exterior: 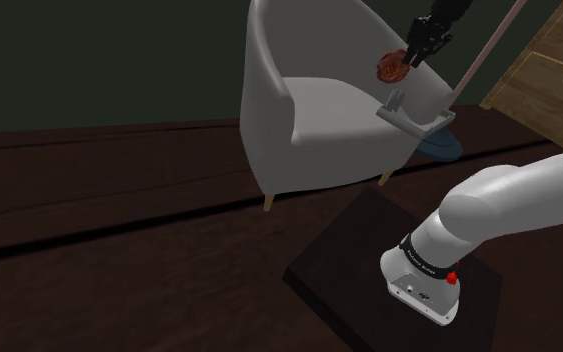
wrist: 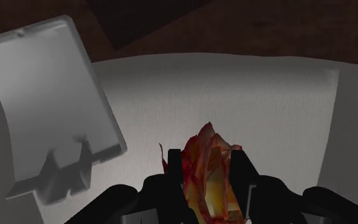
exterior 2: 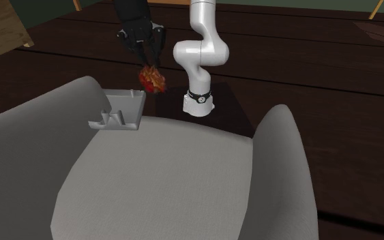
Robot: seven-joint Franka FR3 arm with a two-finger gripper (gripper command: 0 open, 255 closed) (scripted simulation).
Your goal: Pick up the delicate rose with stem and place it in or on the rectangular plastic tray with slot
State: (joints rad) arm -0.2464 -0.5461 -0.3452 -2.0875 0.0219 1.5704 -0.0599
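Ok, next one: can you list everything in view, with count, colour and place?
red-orange rose: one, red and orange, clasped in the tool, in the air near the tray
grey rectangular tray with slot: one, grey, on the armchair, at its edge
light grey armchair: one, light grey, on the floor beside the stand
pinkish slanted pole: one, pinkish, behind the armchair
blue object: one, blue, at the pole's foot, partly hidden
dark wooden floor: one, dark brown, underneath everything
dark box stand: one, near-black, on the floor
white arm: one, white, on the stand
black two-finger tool: one, black, shut on the rose
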